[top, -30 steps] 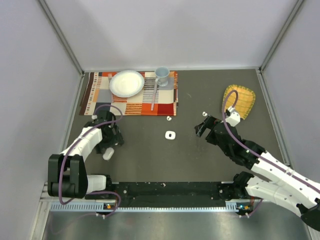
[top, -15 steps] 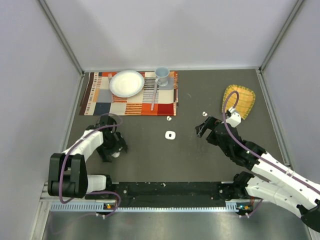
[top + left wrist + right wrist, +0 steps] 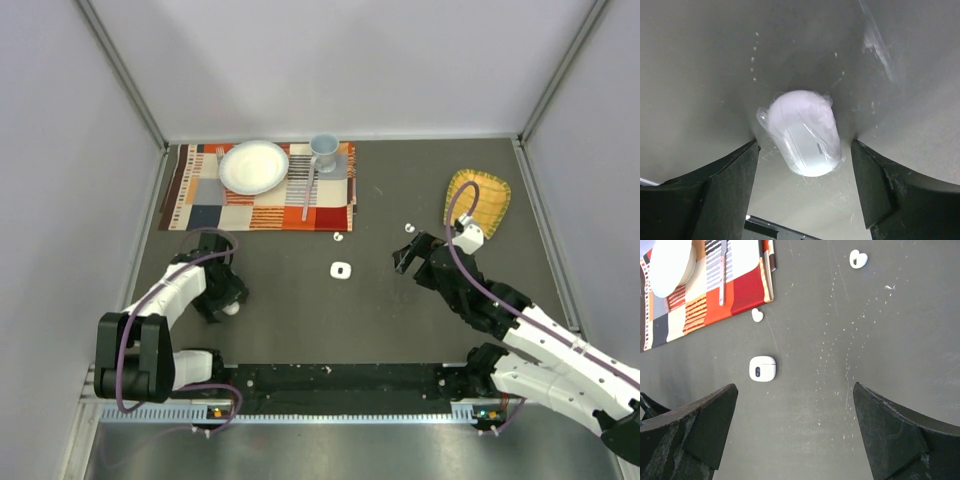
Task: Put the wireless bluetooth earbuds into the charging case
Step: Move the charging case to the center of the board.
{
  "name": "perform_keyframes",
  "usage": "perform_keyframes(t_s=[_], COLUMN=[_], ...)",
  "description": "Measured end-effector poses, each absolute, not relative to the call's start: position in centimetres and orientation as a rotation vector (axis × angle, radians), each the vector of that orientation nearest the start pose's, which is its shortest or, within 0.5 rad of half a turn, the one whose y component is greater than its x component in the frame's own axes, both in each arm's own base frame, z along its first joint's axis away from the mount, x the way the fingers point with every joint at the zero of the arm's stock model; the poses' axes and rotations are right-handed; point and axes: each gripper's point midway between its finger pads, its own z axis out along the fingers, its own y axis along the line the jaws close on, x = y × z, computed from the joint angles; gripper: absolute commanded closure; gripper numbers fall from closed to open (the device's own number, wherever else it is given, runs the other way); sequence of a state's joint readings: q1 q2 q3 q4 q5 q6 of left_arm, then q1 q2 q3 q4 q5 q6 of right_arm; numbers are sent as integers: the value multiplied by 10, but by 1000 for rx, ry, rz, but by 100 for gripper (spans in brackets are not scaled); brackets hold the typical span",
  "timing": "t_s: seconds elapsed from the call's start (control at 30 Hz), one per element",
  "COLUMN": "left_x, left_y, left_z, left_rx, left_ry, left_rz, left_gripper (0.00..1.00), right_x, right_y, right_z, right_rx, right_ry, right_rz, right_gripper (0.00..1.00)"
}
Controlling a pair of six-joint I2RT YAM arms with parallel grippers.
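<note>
White plastic-wrapped oval object (image 3: 802, 127) between the spread left claw (image 3: 805, 144) fingers

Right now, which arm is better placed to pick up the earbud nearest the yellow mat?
Right: the right gripper, open, sits close to that earbud; the left gripper is much farther off, on the other side.

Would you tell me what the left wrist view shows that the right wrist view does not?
Only the left wrist view: a white oval case wrapped in clear film, lying inside the open left claw. Only the right wrist view: two earbuds, a small white rounded-square piece with a dark spot, a patterned placemat, plate and utensil. Both: dark grey table and each camera's own black fingers.
</note>
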State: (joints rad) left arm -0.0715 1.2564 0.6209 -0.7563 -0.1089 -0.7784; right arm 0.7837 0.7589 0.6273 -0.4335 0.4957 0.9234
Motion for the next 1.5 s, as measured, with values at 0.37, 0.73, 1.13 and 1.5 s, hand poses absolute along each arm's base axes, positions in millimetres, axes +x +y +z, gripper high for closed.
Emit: perform_keyframes(t_s=[0.37, 0.73, 1.13, 1.5], left_x=[207, 223, 266, 214], left_y=[-7, -30, -111, -209], left_z=[16, 19, 93, 73], left_rx=[-1122, -945, -390, 308], left_ry=[2608, 2666, 2449, 2505], left_rz=[140, -68, -655, -648], left_gripper=[74, 100, 100, 100], right_x=[227, 226, 212, 209], right_y=[149, 153, 181, 185], right_z=[170, 167, 133, 133], right_rx=[443, 431, 335, 342], right_ry=[2035, 2058, 2253, 2268], right_rz=[538, 549, 605, 635], right_gripper=[1, 1, 1, 1])
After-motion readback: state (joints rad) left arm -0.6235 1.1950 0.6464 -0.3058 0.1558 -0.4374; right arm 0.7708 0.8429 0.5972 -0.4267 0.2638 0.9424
